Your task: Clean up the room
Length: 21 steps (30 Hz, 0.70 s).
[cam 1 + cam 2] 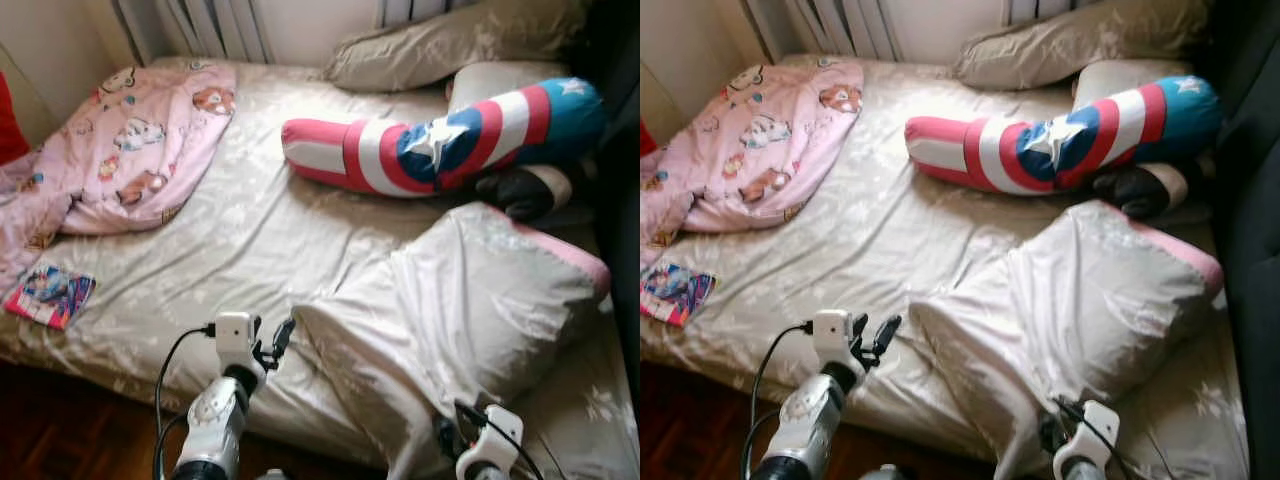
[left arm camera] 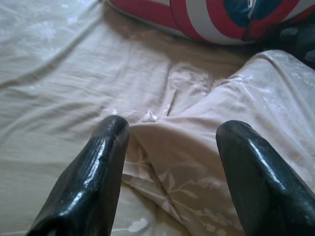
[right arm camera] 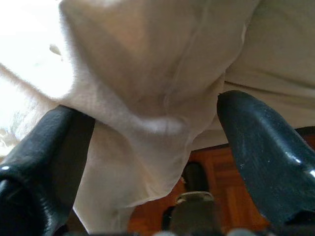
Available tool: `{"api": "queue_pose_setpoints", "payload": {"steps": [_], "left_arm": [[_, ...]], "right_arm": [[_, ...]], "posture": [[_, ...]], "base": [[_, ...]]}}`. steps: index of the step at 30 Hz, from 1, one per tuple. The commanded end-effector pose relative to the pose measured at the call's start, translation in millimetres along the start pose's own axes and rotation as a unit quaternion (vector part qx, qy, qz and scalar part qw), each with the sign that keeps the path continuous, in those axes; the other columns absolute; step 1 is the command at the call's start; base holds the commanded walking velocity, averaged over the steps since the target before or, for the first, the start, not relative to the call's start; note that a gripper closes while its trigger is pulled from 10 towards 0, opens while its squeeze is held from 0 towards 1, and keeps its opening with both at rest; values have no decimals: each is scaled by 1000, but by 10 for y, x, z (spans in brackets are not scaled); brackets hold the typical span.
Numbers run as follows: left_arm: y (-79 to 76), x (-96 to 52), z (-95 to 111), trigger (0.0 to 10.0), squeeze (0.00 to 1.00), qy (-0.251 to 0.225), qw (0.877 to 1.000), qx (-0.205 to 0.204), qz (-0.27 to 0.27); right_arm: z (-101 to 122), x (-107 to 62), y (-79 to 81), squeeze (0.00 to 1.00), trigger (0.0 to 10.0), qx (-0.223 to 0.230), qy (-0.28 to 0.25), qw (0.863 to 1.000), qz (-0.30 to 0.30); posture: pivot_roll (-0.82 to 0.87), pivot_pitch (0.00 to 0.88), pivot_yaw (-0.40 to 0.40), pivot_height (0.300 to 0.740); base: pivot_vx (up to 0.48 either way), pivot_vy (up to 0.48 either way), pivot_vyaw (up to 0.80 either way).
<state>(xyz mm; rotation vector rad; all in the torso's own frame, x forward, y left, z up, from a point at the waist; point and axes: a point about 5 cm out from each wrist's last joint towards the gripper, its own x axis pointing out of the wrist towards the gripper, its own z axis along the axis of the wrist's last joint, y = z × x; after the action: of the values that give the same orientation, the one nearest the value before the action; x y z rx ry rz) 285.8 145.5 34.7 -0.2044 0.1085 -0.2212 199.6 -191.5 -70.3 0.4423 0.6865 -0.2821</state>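
A big beige pillow [image 1: 470, 310] lies askew on the bed's front right, with a pink edge at its far side. My left gripper [image 1: 280, 342] is at the pillow's near left corner, open; in the left wrist view that corner [image 2: 172, 162] lies between the two spread black fingers [image 2: 93, 172]. My right gripper [image 3: 152, 110] is low at the bed's front edge under the pillow, open, with a hanging fold of the pillow's cloth [image 3: 147, 98] between its fingers. The right wrist [image 1: 490, 455] shows at the bottom of the left eye view.
The bed's beige sheet [image 1: 250, 240] carries a pink cartoon blanket [image 1: 130, 140] at far left, a colourful book [image 1: 50, 295] at the front left edge, and a red, white and blue star bolster [image 1: 440, 135]. Beige pillows [image 1: 440, 45] lie at the head. Wooden floor [image 1: 60, 430] runs below.
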Motion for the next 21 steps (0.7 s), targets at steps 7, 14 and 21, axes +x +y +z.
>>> {"api": "queue_pose_setpoints", "payload": {"steps": [7, 14, 21], "left_arm": [[-74, -162, 263, 10000, 0, -30, 999, 7, -9], [-109, -203, 425, 10000, 0, -37, 999, 9, -8], [-147, -279, 468, 10000, 0, -19, 1000, 3, -9]], "right_arm": [[-82, -10, 112, 0, 10000, 33, 4, 999, 22], [-43, 13, 186, 0, 10000, 22, -3, 999, 29], [14, 14, 101, 0, 5451, 30, -18, 999, 4]], "posture": [[229, 272, 78, 736], [243, 287, 86, 736], [255, 301, 94, 736]], "base": [[0, 0, 0], [0, 0, 0], [0, 0, 0]]}}
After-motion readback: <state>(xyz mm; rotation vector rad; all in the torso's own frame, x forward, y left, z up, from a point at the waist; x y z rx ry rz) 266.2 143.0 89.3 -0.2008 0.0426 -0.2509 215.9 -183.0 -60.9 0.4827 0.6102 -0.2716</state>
